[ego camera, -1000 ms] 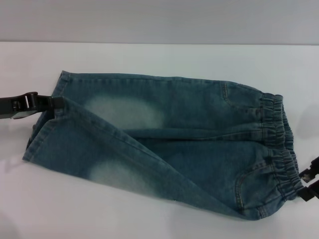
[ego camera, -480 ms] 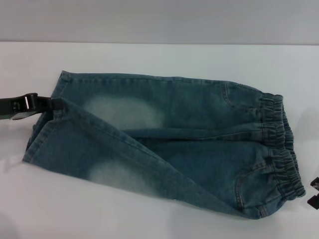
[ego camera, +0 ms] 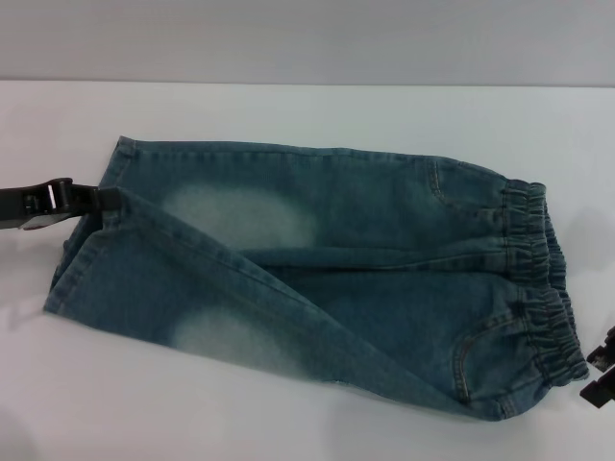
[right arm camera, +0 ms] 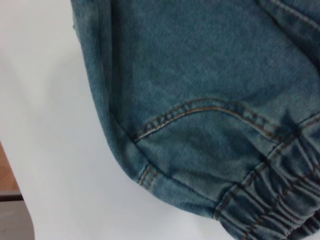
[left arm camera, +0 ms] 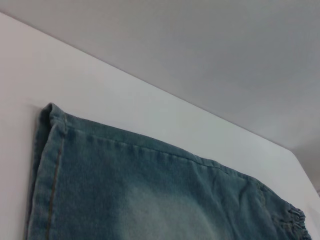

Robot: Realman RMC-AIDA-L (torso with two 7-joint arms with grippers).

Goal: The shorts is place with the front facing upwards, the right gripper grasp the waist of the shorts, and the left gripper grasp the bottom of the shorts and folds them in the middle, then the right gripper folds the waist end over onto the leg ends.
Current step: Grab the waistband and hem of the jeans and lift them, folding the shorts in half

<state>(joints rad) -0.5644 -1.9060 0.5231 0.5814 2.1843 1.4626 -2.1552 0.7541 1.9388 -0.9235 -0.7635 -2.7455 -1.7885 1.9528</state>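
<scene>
- The right gripper [ego camera: 598,376] is seen just off the near waist corner of the shorts [ego camera: 317,279], apart from the cloth and holding nothing; its fingers are parted.
- The left gripper [ego camera: 108,203] is clamped on the bottom of the shorts [ego camera: 82,254].
- The shorts lie on the white table [ego camera: 288,110] with the hem of one leg held up, long axis running from hems to waistband [ego camera: 538,279].
- Bare table is left beyond every edge of the shorts.

Close up on the blue-green denim shorts [right arm camera: 210,100], filling most of the frame. Curved orange-stitched pocket seam [right arm camera: 200,107] runs across the middle, gathered elastic waistband [right arm camera: 275,200] bunches up lower right. White table surface [right arm camera: 45,125] shows down the left side.
</scene>
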